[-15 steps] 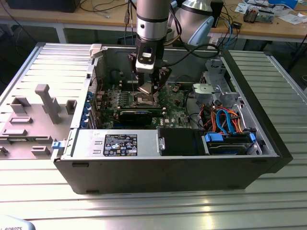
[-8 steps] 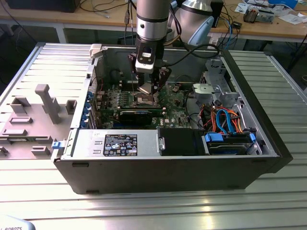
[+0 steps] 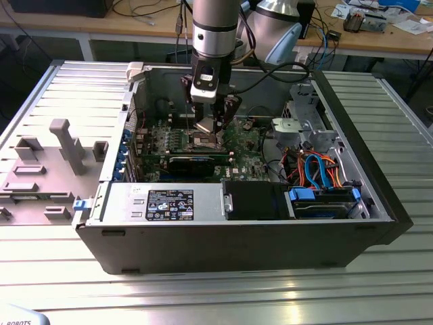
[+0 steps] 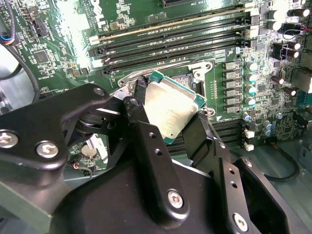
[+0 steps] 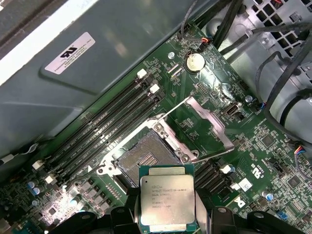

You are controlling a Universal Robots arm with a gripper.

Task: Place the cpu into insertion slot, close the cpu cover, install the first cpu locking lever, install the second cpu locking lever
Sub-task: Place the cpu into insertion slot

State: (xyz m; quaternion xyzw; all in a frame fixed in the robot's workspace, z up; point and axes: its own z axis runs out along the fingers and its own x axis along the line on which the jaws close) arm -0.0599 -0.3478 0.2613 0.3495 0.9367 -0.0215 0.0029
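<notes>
My gripper [image 5: 168, 217] is shut on the cpu [image 5: 167, 197], a square chip with a dull silver top and a green rim, gripped by two opposite edges. In the second wrist view the black fingers [image 4: 141, 100] clamp the cpu [image 4: 170, 109], which is tilted. It hangs a little above and beside the insertion slot [image 5: 141, 158], a dark square socket that lies bare. The cpu cover [image 5: 218, 127], a silvery frame, is swung open away from the slot. In the exterior view the gripper [image 3: 206, 127] reaches down into the open case over the green motherboard [image 3: 247, 145].
Long black memory slots [image 5: 107, 126] run beside the socket, with several more [image 4: 175, 36] in the second wrist view. A black card [image 3: 193, 162], the power supply [image 3: 169, 203], the drive cage with orange and blue cables [image 3: 318, 169] and the case walls [image 3: 223, 244] surround the board.
</notes>
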